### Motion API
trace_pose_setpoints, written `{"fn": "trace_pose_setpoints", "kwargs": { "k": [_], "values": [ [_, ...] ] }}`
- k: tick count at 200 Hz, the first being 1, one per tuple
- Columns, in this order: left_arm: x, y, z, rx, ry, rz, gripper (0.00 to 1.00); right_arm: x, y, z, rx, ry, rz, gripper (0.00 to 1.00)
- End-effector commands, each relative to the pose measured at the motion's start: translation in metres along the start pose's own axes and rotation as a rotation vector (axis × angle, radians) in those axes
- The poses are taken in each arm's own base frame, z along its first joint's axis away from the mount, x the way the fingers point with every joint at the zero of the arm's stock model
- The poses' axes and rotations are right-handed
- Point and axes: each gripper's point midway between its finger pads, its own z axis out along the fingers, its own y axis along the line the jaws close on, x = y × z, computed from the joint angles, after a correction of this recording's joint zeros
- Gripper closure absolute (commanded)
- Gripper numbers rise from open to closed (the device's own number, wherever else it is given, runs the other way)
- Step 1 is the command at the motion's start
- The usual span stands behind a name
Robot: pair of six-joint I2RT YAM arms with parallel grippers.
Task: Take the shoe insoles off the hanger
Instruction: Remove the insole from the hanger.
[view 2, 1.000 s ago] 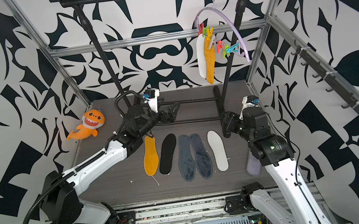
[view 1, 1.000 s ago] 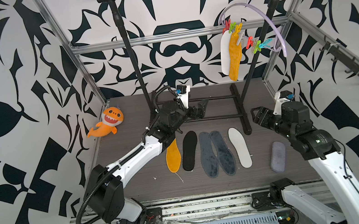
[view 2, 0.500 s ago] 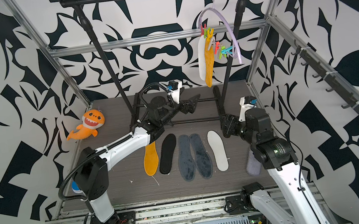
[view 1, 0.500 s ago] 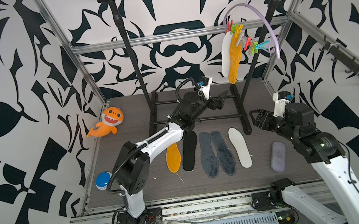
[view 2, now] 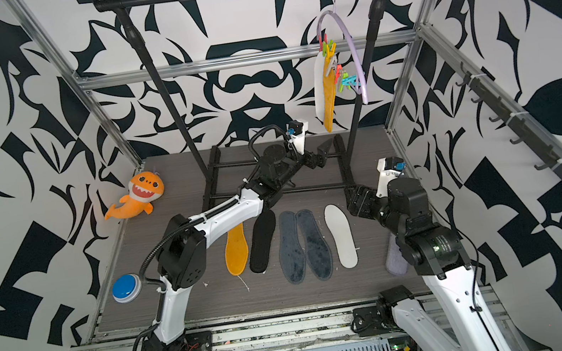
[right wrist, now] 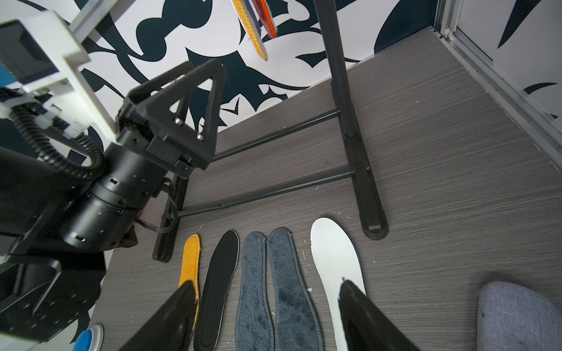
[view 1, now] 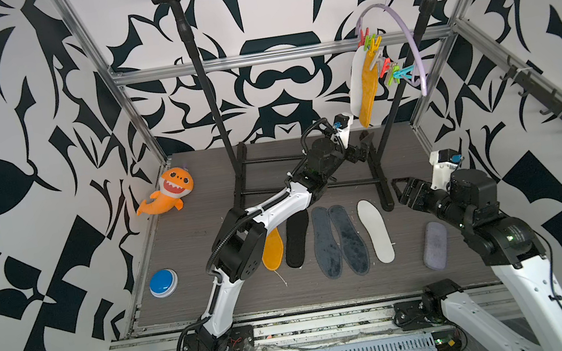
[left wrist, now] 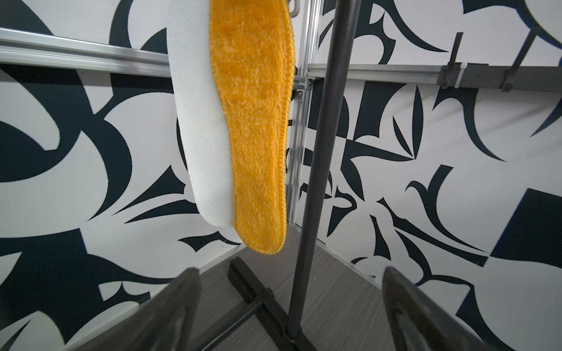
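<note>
On the grey counter (view 1: 214, 297), five shoe insoles (view 1: 350, 239) lie in a row: orange, black, two grey-blue, white. Behind them I hold the left gripper (view 1: 362, 142) wide open and empty just below a white insole (view 1: 356, 87) and an orange insole (view 1: 368, 89) pegged to the hanger (view 1: 411, 44). At right, my right gripper (view 1: 398, 191) hovers open, holding nothing.

Bright, even, diffuse light fills both top views. I see no glare, only faint soft shadows on the grey floor (view 1: 325, 291), and everything there is sharp. In the left wrist view, the left fingers (left wrist: 170, 316) are dark and blurred, while the orange insole (left wrist: 255, 121) beyond the jaws is crisp. The right fingers (right wrist: 170, 319) blur likewise. Both wrist views stretch slightly toward their edges.
</note>
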Motion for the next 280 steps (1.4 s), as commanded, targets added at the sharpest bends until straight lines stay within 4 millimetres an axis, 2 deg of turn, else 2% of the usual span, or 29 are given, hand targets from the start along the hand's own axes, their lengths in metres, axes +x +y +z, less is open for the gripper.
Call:
{"fn": "trace_pose_setpoints", "kwargs": {
  "k": [1,41,91,126,192,201,206,221,280],
  "values": [
    [-0.007,0.003,0.011,-0.040,-0.046,0.007,0.03,-0.002,0.006,-0.002,-0.035,-0.014,0.013,0.23],
    [0.003,0.006,0.024,-0.054,-0.032,0.013,0.02,-0.001,0.006,-0.003,-0.038,-0.012,0.009,0.22],
    [0.010,0.010,0.030,-0.076,-0.027,0.026,0.03,0.003,0.003,0.002,-0.029,-0.002,0.001,0.20],
    [0.014,0.012,0.033,-0.085,-0.023,0.031,0.09,0.004,0.000,0.004,-0.021,0.003,-0.009,0.20],
    [0.021,0.008,0.041,-0.064,-0.008,0.035,0.14,0.005,0.000,0.004,-0.021,0.001,-0.015,0.20],
    [0.022,0.010,0.042,-0.071,-0.007,0.034,0.14,0.005,0.000,0.004,-0.021,0.001,-0.016,0.20],
    [0.021,0.010,0.043,-0.072,-0.009,0.035,0.19,0.006,-0.001,0.004,-0.020,0.002,-0.015,0.20],
    [0.025,0.013,0.047,-0.090,0.002,0.038,0.22,0.007,-0.001,0.004,-0.022,0.003,-0.008,0.20],
    [0.037,0.028,0.060,-0.174,0.036,0.083,0.30,0.012,-0.002,0.004,-0.032,0.006,0.015,0.20]
  ]
}}
